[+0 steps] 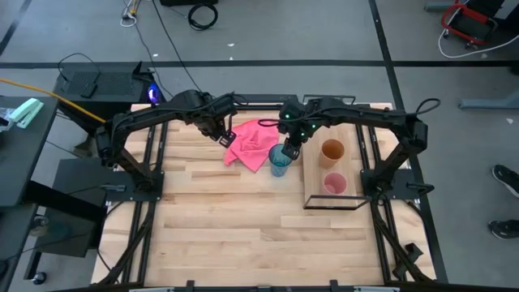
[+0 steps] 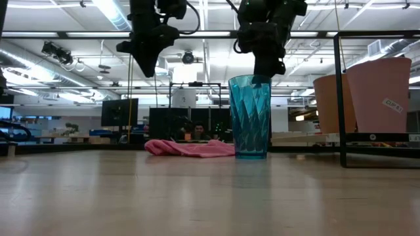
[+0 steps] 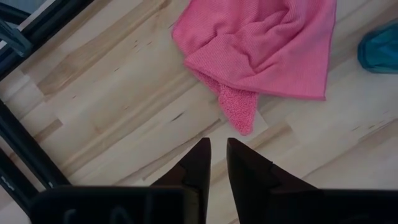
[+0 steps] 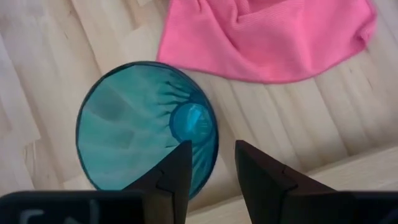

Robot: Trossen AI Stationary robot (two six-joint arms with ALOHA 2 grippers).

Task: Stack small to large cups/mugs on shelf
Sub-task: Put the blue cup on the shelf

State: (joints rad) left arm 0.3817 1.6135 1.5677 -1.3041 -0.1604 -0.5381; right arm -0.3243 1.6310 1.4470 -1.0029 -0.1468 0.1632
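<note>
Directly beneath the open right claw (image 4: 211, 167), the teal cup's (image 4: 134, 121) rim.

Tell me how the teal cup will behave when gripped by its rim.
The teal cup stands tall on a narrower base, so a sideways nudge would probably tip it. Its glossy faceted wall looks like thin, light plastic, perhaps slippery. The right gripper, jaws open, straddles its rim.

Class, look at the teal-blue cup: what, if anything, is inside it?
The right wrist view looks down into the teal-blue cup: only its own round base shows, nothing else. The right gripper, fingers apart, straddles the rim's near side and covers a small part of the inside.
</note>
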